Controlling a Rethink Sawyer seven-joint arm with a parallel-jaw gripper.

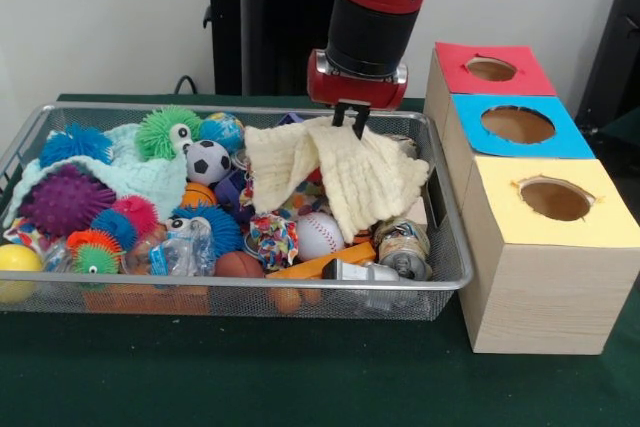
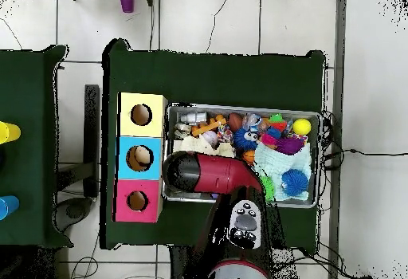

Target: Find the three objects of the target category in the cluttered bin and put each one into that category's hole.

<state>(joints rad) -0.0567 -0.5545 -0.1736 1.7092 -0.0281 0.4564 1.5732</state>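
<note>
End effector (image 1: 352,117) clenched on a cream waffle-weave cloth (image 1: 345,172), at 1 o'clock in the bin (image 1: 250,287); the cloth looks light, limp and drapes; best pinched at a fold; red-topped hole (image 1: 491,69) at 2 o'clock.

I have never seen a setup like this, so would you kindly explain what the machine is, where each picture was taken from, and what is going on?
The red and black machine is a robot arm with a claw at its end. One picture looks across the table toward the robot; the other looks straight down, with the robot's base at the bottom. On the green table sits a wire mesh bin full of toys: spiky rubber balls, a small soccer ball, a baseball. Beside it stand three wooden boxes with round holes, topped red, blue and yellow. The claw is pinching a pale yellow cloth, which drapes down over the toys.
</note>
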